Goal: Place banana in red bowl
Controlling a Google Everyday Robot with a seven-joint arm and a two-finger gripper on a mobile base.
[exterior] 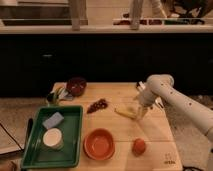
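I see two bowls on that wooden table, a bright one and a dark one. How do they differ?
The red bowl is bright orange-red; the maroon bowl is darker. The red bowl looks wider than the maroon bowl. The red bowl sits near the front, beside the green tray; the maroon bowl sits at the back. Both are round and upright. The gripper is at neither, down by the banana.

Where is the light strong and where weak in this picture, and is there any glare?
Camera view: the wooden table is warmly and evenly lit, the dark front behind it nearly black. Camera view: no strong glare on the red bowl or the banana; the pale arm is less bright than the white cup, with its pincer at the banana's right end.
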